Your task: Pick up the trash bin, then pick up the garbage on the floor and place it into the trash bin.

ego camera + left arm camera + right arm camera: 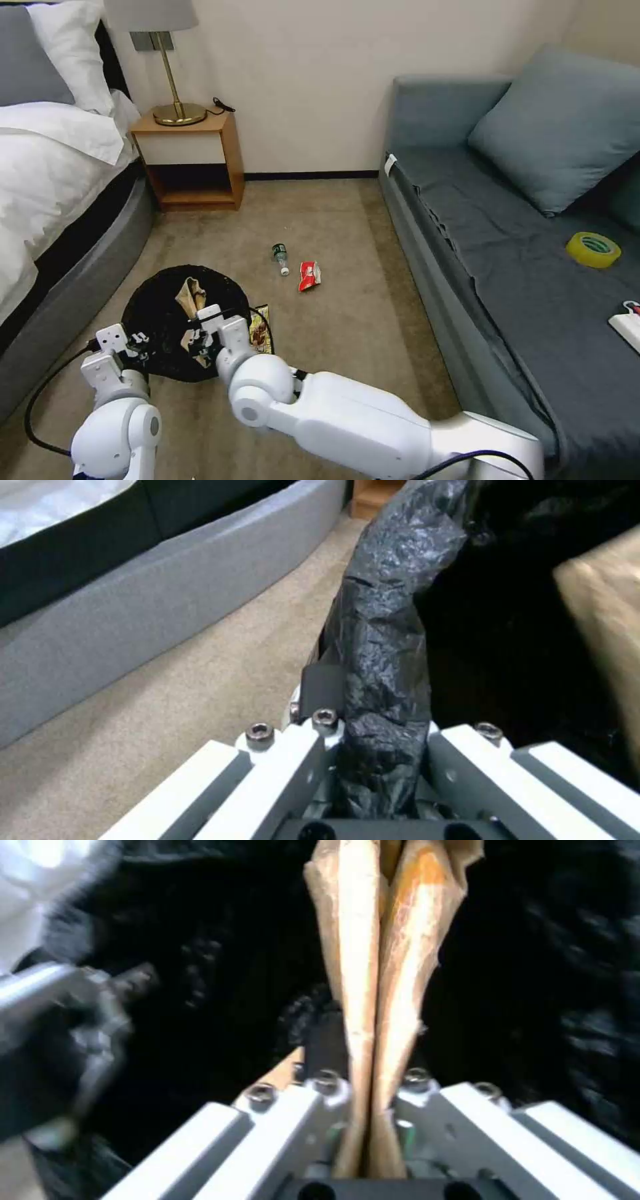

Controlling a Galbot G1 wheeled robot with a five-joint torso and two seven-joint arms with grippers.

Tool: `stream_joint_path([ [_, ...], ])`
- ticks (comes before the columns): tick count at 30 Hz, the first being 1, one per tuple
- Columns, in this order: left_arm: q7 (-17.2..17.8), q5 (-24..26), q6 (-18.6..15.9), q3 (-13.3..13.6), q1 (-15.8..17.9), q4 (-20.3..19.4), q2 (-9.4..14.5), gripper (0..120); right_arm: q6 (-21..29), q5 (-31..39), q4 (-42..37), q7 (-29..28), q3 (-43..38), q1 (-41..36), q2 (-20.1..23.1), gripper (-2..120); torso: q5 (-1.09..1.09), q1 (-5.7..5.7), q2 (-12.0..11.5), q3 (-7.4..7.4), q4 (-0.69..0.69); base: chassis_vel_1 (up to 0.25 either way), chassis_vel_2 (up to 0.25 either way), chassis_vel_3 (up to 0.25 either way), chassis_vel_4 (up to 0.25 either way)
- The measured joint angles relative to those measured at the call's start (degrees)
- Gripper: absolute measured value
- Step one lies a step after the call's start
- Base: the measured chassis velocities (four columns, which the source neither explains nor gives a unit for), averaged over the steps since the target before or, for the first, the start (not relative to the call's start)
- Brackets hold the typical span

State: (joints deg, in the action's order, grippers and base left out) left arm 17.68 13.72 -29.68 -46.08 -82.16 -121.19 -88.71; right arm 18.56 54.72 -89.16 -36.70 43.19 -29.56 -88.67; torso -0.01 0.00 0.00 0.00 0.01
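Note:
The trash bin (160, 313), lined with a crinkly black bag, is held low over the carpet at the lower left. My left gripper (138, 345) is shut on its near rim; the left wrist view shows the bag-covered rim (383, 645) pinched in the left gripper (377, 715). My right gripper (201, 335) hangs over the bin's mouth, shut on the crumpled brown paper packet (190, 293), which in the right wrist view (373, 980) stands up out of the right gripper (365, 1065). The rest of the garbage lies on the carpet: a yellow-dark wrapper (260, 329) beside the bin, a mini bottle (281, 257) and a red wrapper (309, 275).
A bed (47, 173) runs along the left, with a wooden nightstand (190, 160) and lamp (175, 100) behind it. The grey sofa (507, 267) on the right carries a yellow tape roll (593, 249), a white box (628, 325) and a cushion (567, 127). Open carpet lies between them.

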Motion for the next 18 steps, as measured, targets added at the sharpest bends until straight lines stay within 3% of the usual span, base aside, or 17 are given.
stream_joint_path([
  [14, -0.3, -0.1, 0.3, 0.1, 0.1, 0.5, 0.2, 2, 0.0, -1.4, -0.5, 0.3, -0.6, -0.2, 0.9, 54, 0.01, 0.0, 0.0, 0.0, -0.01, 0.0, 0.0, 0.0, 0.0],
  [18, -0.4, -0.1, 0.5, 0.2, 0.1, 0.6, 0.1, 2, 0.0, -2.0, -0.5, 0.5, -1.0, -0.7, 1.3, 74, 0.01, 0.0, 0.0, 0.0, -0.01, 0.0, 0.0, 0.0, 0.0],
])
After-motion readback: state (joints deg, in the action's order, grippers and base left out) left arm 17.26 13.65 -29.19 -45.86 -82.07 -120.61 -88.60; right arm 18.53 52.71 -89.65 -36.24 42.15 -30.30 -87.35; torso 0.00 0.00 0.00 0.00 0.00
